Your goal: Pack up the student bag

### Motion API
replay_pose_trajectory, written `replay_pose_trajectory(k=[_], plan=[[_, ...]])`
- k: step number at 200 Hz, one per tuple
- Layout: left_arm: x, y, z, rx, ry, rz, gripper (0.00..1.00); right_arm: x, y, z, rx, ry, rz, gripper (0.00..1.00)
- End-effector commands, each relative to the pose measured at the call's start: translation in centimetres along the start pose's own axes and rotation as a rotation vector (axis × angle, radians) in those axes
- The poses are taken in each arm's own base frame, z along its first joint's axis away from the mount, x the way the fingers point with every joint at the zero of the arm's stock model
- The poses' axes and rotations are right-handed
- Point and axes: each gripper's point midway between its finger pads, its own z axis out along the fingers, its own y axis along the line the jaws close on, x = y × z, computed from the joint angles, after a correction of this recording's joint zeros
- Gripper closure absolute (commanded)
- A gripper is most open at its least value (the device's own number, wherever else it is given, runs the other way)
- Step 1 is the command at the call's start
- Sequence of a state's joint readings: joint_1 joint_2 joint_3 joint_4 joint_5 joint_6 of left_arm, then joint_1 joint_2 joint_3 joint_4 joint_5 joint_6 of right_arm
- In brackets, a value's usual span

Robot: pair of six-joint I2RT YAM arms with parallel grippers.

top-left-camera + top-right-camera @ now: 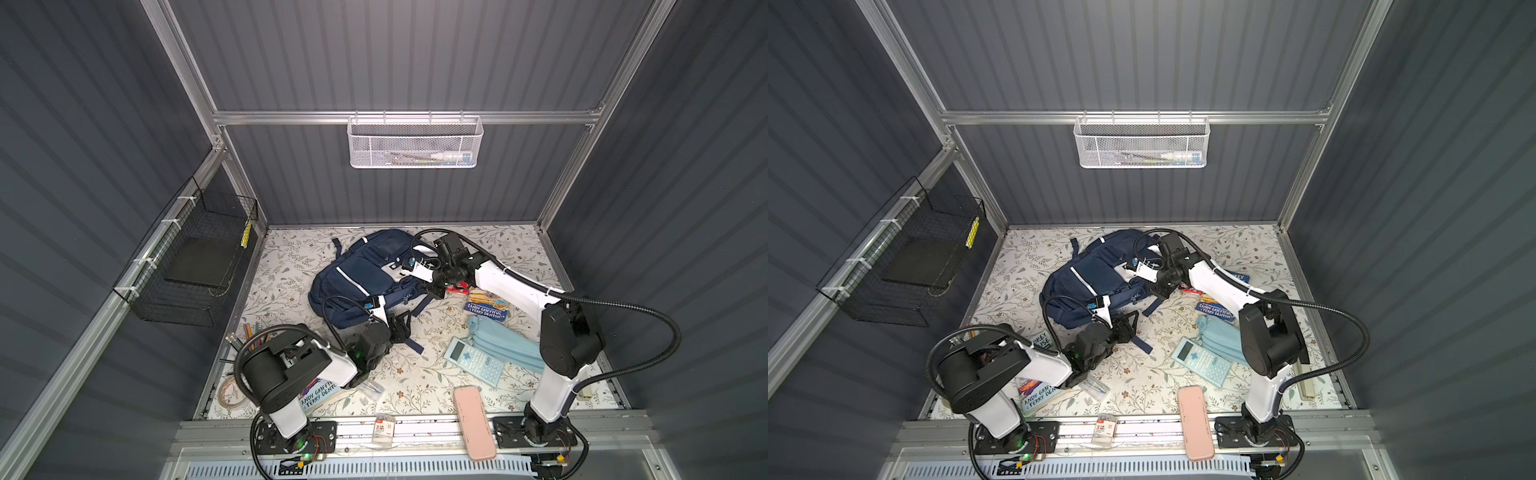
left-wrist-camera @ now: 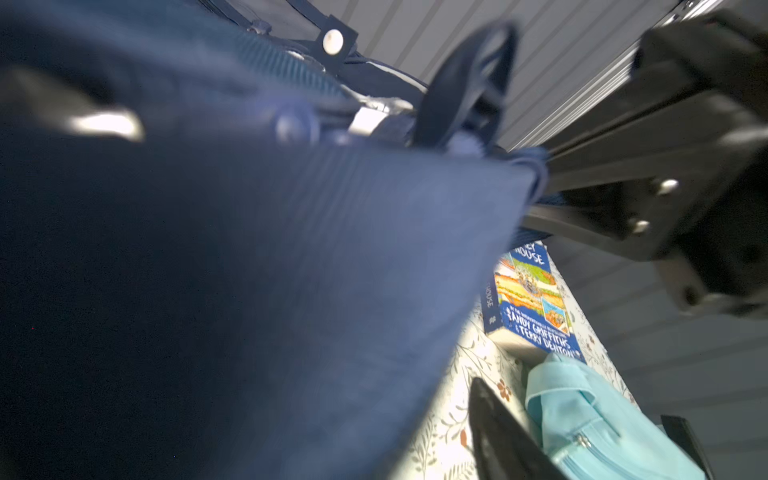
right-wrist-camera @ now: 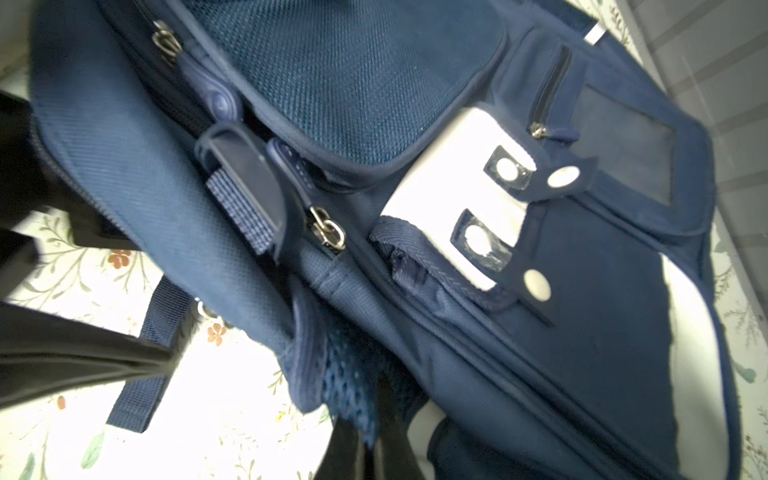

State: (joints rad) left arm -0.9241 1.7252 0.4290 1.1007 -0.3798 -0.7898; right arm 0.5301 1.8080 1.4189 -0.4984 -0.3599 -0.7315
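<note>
Nothing looks packed: book (image 1: pixel 486 309), calculator (image 1: pixel 473 361), pouch (image 1: pixel 500 338) lie beside the student bag (image 1: pixel 357 286). My left jaws gape; right jaws clenched.

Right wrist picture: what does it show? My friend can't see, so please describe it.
A navy student bag fills the close-up view, lying on a flowery table. It has zip pockets with silver zip pulls and a white patch with round snap buttons.
</note>
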Motion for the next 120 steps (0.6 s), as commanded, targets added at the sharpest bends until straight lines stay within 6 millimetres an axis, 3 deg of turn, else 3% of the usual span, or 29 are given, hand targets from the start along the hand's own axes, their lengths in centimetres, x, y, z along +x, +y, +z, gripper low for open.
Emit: replay_pose_trajectory(k=[1,39,75,91,120], plan=[[-3.4,-3.4,0.6,0.116,-0.141,-0.064,0.33,-1.9,0.7,-1.6,-0.032,-0.088,0.02,1.0],[-4.0,-3.8,1.2,0.101,-0.187,0.023,0.32,-1.3,1.2,-1.5,-0.043,-0.078,0.01,1.0],[-2.9,-3.4,2.2,0.091,-0.16,0.009,0.34,-1.2,1.5,-1.4,-0.049,-0.079,0.006,1.0],[-2.9,-3.3,2.2,0.094,-0.166,0.006,0.52,-1.2,1.6,-1.4,-0.055,-0.082,0.007,1.0],[-3.0,-3.1,1.9,0.063,-0.148,0.012,0.73,-0.9,1.6,-1.3,-0.055,-0.071,0.008,1.0]])
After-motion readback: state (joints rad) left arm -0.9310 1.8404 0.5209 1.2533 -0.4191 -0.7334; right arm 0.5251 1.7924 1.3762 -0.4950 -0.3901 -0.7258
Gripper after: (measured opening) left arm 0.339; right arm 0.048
